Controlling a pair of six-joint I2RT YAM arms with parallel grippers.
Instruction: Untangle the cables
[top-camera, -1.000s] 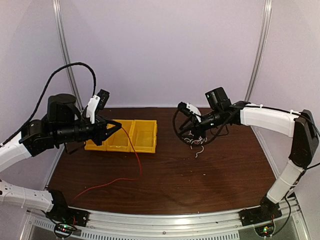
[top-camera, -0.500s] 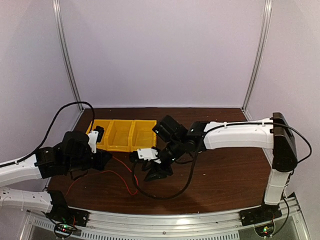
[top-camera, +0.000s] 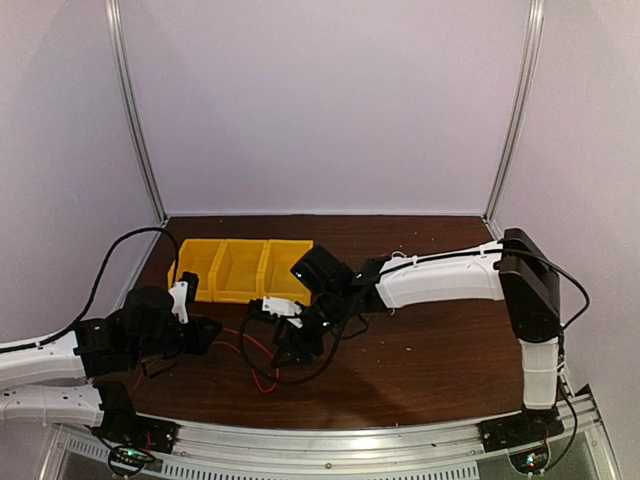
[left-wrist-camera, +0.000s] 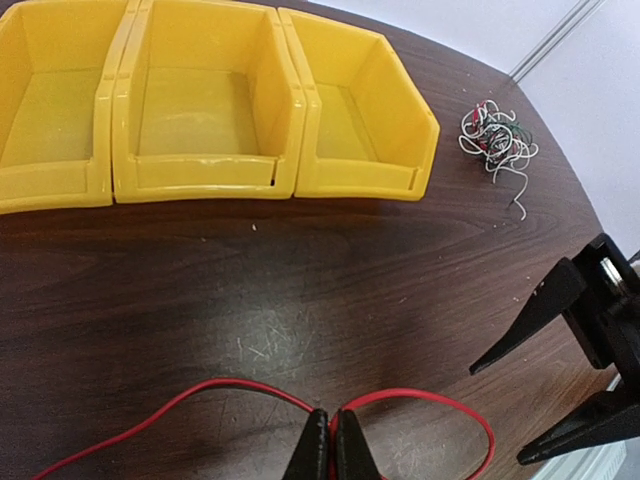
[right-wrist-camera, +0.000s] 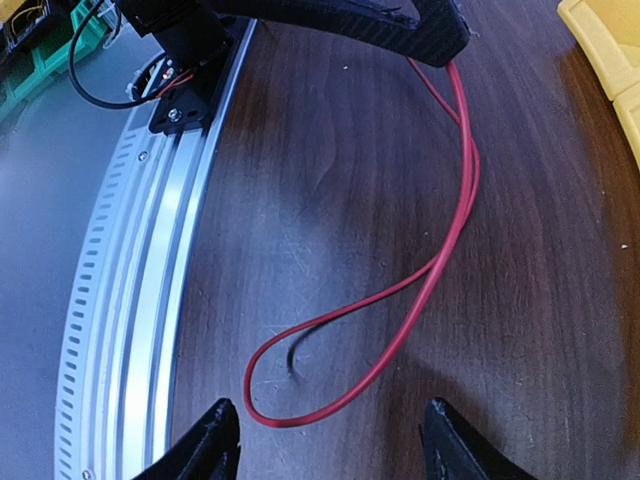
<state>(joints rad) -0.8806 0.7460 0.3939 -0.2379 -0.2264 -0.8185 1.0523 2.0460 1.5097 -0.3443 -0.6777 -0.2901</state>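
Note:
A long red cable (left-wrist-camera: 420, 393) lies in loops on the dark wood table. My left gripper (left-wrist-camera: 331, 418) is shut on it, low over the table near the front left (top-camera: 208, 335). My right gripper (right-wrist-camera: 327, 405) is open and empty, its fingertips straddling the end loop of the red cable (right-wrist-camera: 400, 290) just above the table. In the top view it reaches across to the middle (top-camera: 285, 348). A small tangled bundle of white, red and green cables (left-wrist-camera: 497, 140) lies to the right of the bins. In the top view the right arm hides it.
Three yellow bins (top-camera: 240, 270) stand in a row at the back left, empty in the left wrist view (left-wrist-camera: 210, 110). The metal rail and left arm base (right-wrist-camera: 180, 90) run along the table's near edge. The right forearm (top-camera: 440, 280) spans the table's middle.
Both arms have come down from raised poses. The left gripper lowered the red cable to the front left. The right gripper swung from the bundle across to the red cable's loop.

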